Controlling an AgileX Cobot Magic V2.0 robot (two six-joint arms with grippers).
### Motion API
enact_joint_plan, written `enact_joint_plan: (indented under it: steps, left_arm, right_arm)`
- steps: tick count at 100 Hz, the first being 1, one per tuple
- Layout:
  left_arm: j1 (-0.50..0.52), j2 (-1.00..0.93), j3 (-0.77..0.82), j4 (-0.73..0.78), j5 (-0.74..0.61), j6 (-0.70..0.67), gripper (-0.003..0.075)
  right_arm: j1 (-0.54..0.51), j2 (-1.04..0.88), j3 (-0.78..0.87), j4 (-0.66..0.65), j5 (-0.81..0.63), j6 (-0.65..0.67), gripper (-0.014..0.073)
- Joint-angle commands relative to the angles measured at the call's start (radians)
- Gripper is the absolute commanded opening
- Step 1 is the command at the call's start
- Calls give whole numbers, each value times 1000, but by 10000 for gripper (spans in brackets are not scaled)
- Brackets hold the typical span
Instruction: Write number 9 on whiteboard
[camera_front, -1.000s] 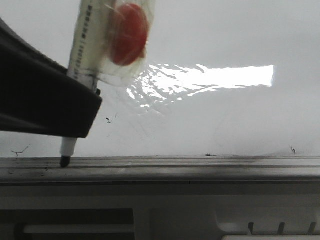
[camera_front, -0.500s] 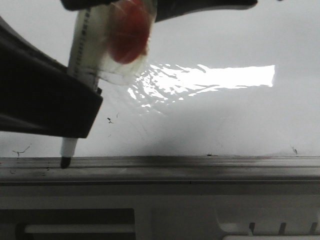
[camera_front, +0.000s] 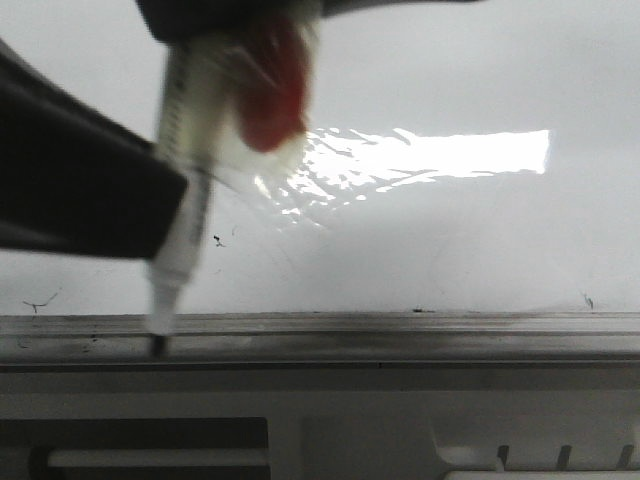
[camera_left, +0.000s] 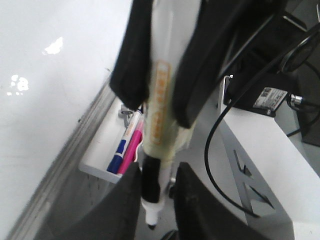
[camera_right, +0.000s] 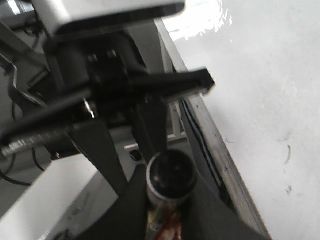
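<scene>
The whiteboard (camera_front: 450, 240) fills the front view, with a glare patch and a grey ledge (camera_front: 400, 330) along its near edge. No number 9 shows on it, only tiny stray scribbles. A white marker (camera_front: 185, 210) with a red disc (camera_front: 270, 90) taped to it stands tip-down, its black tip at the ledge. My right gripper (camera_right: 170, 200) is shut on the marker's upper end and shows at the top of the front view (camera_front: 230, 15). My left gripper (camera_left: 157, 200) flanks the marker's lower end, with a gap at one finger. It is the dark shape at the left of the front view (camera_front: 70, 190).
A small white tray (camera_left: 97, 167) below the ledge holds a blue marker (camera_left: 119, 152) and a pink marker (camera_left: 131, 150). Black cables (camera_left: 215, 145) and a black box (camera_left: 255, 80) lie on the white stand beside the board.
The right gripper came down onto the marker's top and closed on it. The marker slid down and right and tilted. The left finger drew back from it.
</scene>
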Motion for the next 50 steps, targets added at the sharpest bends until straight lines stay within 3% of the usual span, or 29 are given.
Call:
enact_joint_plan:
  steps: [1,7,12,30,39,50]
  left_arm:
    - [36,-84,-32,-48,24,-76,331]
    - [71,-154,-32,-1,29,-156,432]
    - [105,-214,-32,57,29,-220,467]
    - [197,-421,-32,203,19,-374,461]
    - [238,-487,-32,238,-4,-429,461]
    - [282,-524,-32,256,-7,-456,461]
  right_arm:
    - [-2,-34,-40,-130,-40,94,-69]
    - [-2,-52,-67,-281,-33,204,-65]
    - [-2,-63,-98,-408,-10,315,-64]
    - [-2,-67,-264,-937,209,770,-62]
    - [-2,-67,-340,-1083,324,854,-60]
    - [-2,-99,-396,-1134,347,866,-39]
